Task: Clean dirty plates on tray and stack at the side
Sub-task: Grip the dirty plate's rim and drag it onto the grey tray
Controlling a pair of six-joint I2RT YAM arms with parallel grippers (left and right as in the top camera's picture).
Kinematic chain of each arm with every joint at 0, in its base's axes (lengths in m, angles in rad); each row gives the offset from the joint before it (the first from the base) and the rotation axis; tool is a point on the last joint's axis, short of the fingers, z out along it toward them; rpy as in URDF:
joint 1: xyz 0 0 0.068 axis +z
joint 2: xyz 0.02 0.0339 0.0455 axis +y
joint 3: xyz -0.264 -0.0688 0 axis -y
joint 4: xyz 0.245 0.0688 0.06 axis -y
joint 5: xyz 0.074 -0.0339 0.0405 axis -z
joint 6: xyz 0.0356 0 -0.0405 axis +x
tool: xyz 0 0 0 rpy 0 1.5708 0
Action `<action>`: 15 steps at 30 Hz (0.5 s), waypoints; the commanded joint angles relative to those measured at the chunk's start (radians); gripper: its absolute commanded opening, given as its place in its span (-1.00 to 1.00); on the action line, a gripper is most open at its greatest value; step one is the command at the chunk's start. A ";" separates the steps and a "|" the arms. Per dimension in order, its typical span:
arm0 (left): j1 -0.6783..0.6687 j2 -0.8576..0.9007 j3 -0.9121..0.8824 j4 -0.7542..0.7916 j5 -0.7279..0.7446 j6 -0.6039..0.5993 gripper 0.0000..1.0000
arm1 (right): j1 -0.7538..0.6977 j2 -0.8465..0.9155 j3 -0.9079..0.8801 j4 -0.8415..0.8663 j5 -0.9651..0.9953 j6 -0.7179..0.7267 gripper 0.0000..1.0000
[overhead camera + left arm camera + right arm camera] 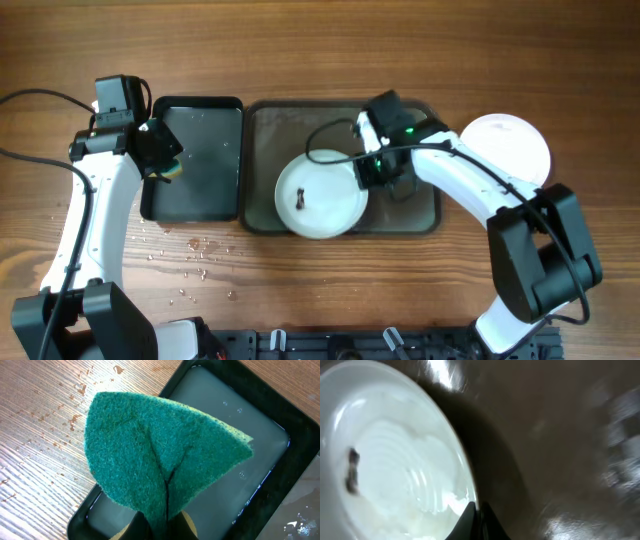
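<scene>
A white plate (318,196) with a dark smudge (300,199) near its middle lies over the front edge of the brown-grey tray (295,128). My right gripper (368,174) is shut on this plate's right rim. In the right wrist view the plate (395,460) fills the left side and the gripper (477,521) pinches its edge, one finger on each side of the rim. Another white plate (515,140) rests on the table to the right of the tray. My left gripper (163,160) is shut on a folded green sponge (160,450).
A black tray (210,140) holding shallow water (240,460) stands left of the big tray, and the sponge hangs over its left edge. Water drops (195,255) speckle the wood in front of it. My right arm crosses the tray's right half.
</scene>
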 commanded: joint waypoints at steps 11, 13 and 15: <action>0.002 0.006 -0.004 0.006 0.006 -0.010 -0.92 | -0.025 -0.014 -0.002 0.131 0.195 0.069 -0.91; 0.002 0.006 -0.004 0.006 0.006 -0.010 -0.92 | -0.025 -0.005 -0.002 0.143 0.195 0.069 -0.89; 0.002 0.006 -0.004 0.010 0.006 -0.009 -0.92 | -0.025 0.013 -0.002 0.157 0.199 0.066 -0.74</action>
